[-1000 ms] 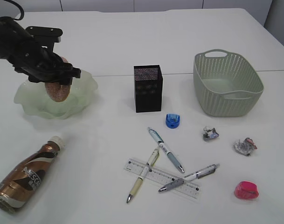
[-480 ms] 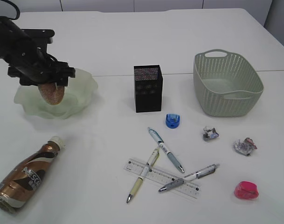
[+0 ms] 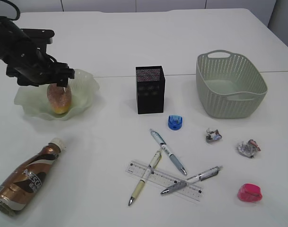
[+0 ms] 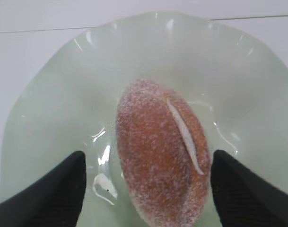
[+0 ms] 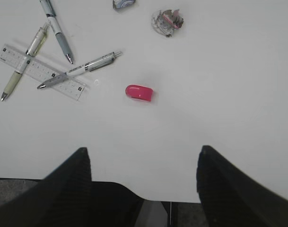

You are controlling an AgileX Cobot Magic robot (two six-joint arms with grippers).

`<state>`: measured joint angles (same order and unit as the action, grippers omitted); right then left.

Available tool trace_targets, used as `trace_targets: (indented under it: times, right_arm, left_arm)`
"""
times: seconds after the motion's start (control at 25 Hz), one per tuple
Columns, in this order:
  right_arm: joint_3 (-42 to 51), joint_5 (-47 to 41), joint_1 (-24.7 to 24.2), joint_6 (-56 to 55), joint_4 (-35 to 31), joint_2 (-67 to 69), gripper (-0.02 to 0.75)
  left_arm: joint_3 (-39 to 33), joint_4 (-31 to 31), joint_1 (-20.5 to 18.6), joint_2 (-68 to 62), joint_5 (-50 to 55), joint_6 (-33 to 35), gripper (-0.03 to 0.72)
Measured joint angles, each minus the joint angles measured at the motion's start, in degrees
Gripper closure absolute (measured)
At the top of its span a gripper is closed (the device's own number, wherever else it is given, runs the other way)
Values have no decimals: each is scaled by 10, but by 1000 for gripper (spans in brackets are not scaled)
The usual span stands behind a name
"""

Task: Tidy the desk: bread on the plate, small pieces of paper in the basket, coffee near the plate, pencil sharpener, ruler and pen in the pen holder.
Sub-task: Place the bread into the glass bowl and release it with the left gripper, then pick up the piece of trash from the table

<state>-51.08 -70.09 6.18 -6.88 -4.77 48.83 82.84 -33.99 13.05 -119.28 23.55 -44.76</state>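
A: Where is the sugared brown bread roll [image 4: 160, 153]?
B: In the pale green wavy glass plate [image 4: 49, 109], far left of the tabletop.
A: Left gripper [image 4: 146, 189] fingers?
B: Spread wide either side, gripping nothing.

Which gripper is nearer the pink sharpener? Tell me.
Right. The right gripper hovers well away from the pink sharpener, with bare table between; the left gripper straddles the bread on the plate, far across.

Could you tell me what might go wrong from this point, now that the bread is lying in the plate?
The open left claw flanks the bread; lifting off at a slant could nudge it or the plate. The coffee bottle lies on its side and may roll when gripped. Two pens lie across the ruler, so picking one may drag the others.
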Motion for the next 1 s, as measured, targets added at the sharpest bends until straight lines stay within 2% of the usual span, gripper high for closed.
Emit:
trace_targets:
  times: [0.24,0.44,0.52,0.76,0.88,1.0]
  right_arm:
    - [0,0,0,0,0,3,197]
    - [0,7,0,0,9,33,197]
    - [0,21,0,0,9,53,197]
    - [-1,58,0,0,12,108,197]
    - [-15,61,0,5,26,144,197]
    - [-49,68,0,12,38,183,197]
  left_arm:
    - [14,-7,0,20,34,0,95]
    - [56,7,0,61,159,5,97]
    - [75,28,0,70,219,39,97]
    - [138,141,0,77,386,182,97]
    - [167,185,0,77,447,234,99]
    - [192,217,0,81,463,272,120]
